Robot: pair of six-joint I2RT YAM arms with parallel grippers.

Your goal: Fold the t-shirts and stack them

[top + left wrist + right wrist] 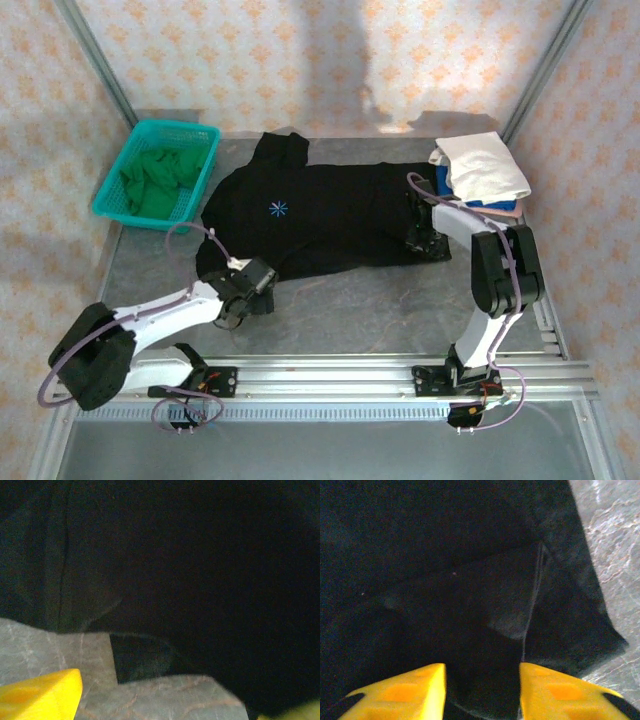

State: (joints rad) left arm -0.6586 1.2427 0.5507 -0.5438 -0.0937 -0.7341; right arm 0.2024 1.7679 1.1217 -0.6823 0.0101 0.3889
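At the near edge, the two arms stand on a metal rail (330, 372). The left gripper (248, 288) is low over the grey table (370, 310), at the near left end of the black shirt (330, 220). In the left wrist view its yellow fingers (40, 695) sit at the two bottom corners, wide apart. Between them are bare table and the edge of the shirt. This gripper is open and holds nothing.

A little farther in, the right gripper (425, 235) is on the right part of the same shirt, near its right edge. In the right wrist view its yellow fingers (405, 692) stand apart, and dark cloth with a fold in it fills the gap between them. I cannot tell if they pinch the cloth or only rest around it.

The black shirt lies spread across the middle of the table. Its small pale blue star logo (279, 209) faces up, left of the centre.

At the far left stands a teal basket (117, 168), and a green shirt (160, 180) lies crumpled inside it. At the far right, a folded white shirt (485, 165) lies on top of a blue shirt (490, 203). This small stack is just beside the far right corner of the black shirt.
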